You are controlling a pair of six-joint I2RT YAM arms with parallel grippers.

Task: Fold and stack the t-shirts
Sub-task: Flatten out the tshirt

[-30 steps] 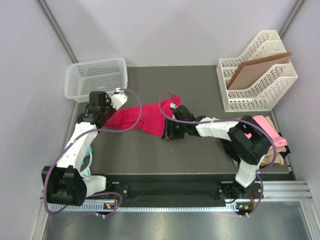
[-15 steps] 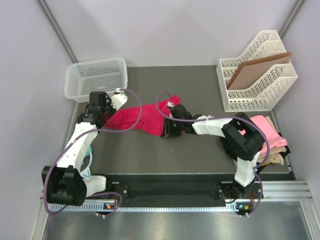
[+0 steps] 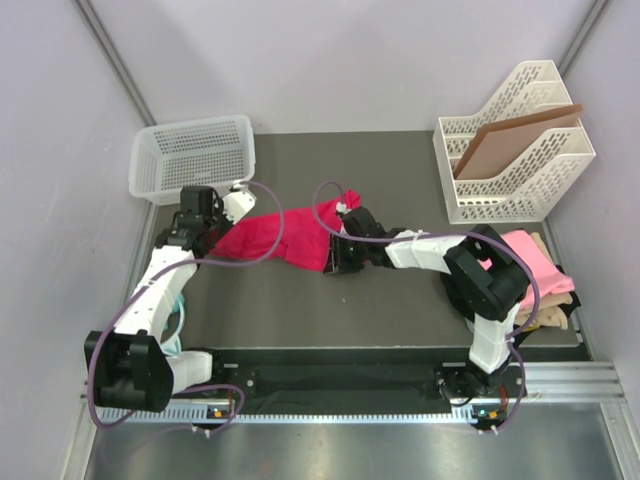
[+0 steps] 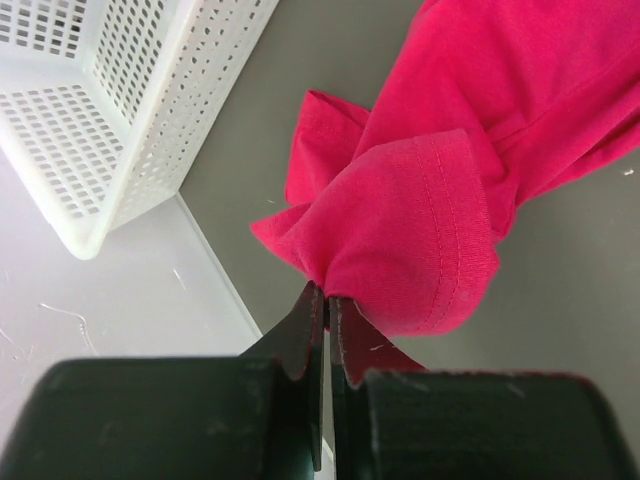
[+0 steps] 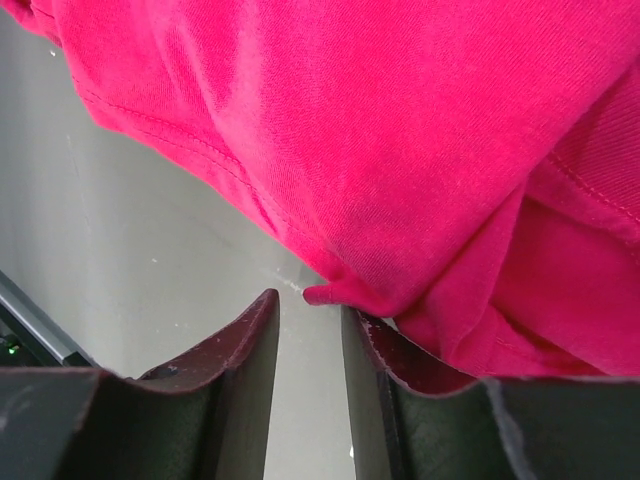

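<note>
Nearest the arm bases, at the lower right of the top view, a light pink cloth t-shirt (image 3: 545,265) is heaped over a beige one (image 3: 558,312), partly hidden by the right arm. At mid-frame, the bright crimson-pink cloth t-shirt (image 3: 272,238) is laid out rumpled on the dark grey table (image 3: 300,310).

Its left end is pinched in the left gripper (image 4: 325,295), whose jaws are pressed together on a bunched, hemmed fold. The right gripper (image 5: 310,300) is closing, its jaws still a narrow gap apart, with the hem at its tips but not seen clamped.

Spreading before the fold appears to be in hand. The right jaws would need to be fully closed on the hem and the ends drawn apart.

Farther back, nothing is seen in the white perforated plastic basket (image 3: 170,185) at upper left. A brown flat board (image 3: 515,140) is held in the white slotted file rack (image 3: 500,200) at upper right.
</note>
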